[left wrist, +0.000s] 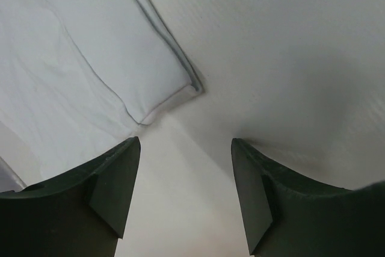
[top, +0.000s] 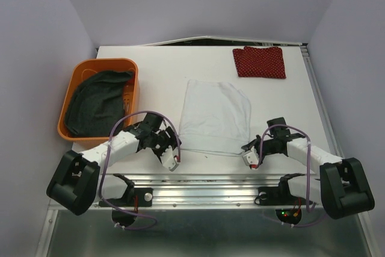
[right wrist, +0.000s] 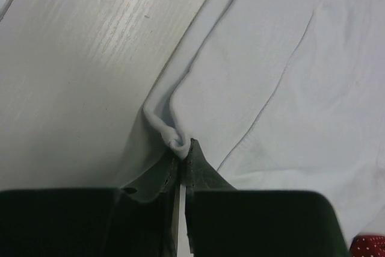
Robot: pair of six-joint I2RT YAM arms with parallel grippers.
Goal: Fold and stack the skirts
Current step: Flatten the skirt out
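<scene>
1. The white skirt (top: 215, 115) lies spread flat in the middle of the table (top: 150, 70), between my two arms, with its near edge close to my claws.
2. It is thin, light, limp cloth. It wrinkles and bunches where pinched, and I judge it will sag and drag rather than keep a shape. It does not look fragile. The two corners of the near edge look like the best holds, lifted together so the fold comes over evenly.
3. It seems a little narrower at the far end and wider toward me, so I read the waist as pointing away and the hem as lying on my side. Its long axis runs roughly near to far, though it is only slightly longer than it is wide.
4. My right claw (right wrist: 183, 164) is clamped on the near right corner, with a small twist of cloth gathered at the fingertips.
5. My left claw (left wrist: 183, 197) is spread wide and holds nothing. It hangs just short of the near left corner, which lies flat ahead of the fingers (left wrist: 114, 185).
6. Farther out, the red skirt (top: 259, 62) lies folded at the far right of the table, well apart. The dark grey skirt (top: 96, 103) is heaped in the orange basket (top: 105, 62) on the left.
</scene>
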